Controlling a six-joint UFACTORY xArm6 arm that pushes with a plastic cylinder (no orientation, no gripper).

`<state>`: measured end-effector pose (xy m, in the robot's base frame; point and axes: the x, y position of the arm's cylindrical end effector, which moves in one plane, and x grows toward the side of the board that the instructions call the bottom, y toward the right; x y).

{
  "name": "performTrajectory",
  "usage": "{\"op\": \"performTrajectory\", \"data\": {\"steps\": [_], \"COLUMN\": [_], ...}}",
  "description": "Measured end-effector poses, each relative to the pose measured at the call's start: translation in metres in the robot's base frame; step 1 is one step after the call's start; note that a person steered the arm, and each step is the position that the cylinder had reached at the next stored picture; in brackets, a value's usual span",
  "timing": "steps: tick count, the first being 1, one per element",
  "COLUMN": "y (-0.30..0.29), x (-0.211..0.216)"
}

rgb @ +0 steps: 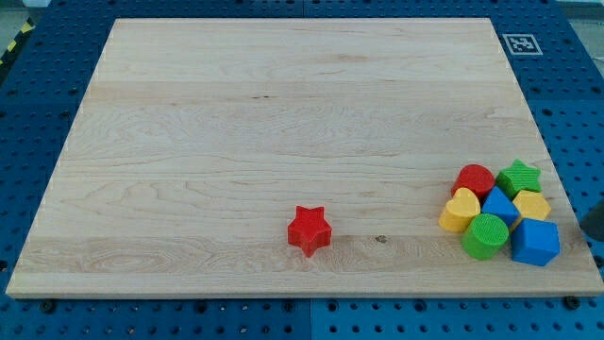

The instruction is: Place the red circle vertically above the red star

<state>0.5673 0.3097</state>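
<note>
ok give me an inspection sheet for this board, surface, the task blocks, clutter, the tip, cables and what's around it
Surface: wooden board, mostly bare, lying flat.
Job's things: red star alone near the view's bottom centre; red circle at the top-left of the cluster at the view's lower right, touching its neighbours.
Clutter: green star, yellow heart, blue triangle, yellow block, green circle, blue block, all packed around the red circle.
Grippers: none; my tip is a dark shape at the view's right edge, just right of the blue block, touching nothing visibly.
Cables: nothing seen.
Surroundings: blue perforated base; printed marker tag at the board's top-right corner.
</note>
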Motion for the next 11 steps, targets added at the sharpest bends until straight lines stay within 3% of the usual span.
{"op": "performTrajectory", "data": {"steps": [1, 3, 6, 11], "y": [-0.013, -0.019, -0.049, -0.248], "x": [0.029, 0.032, -0.011, -0.115]}}
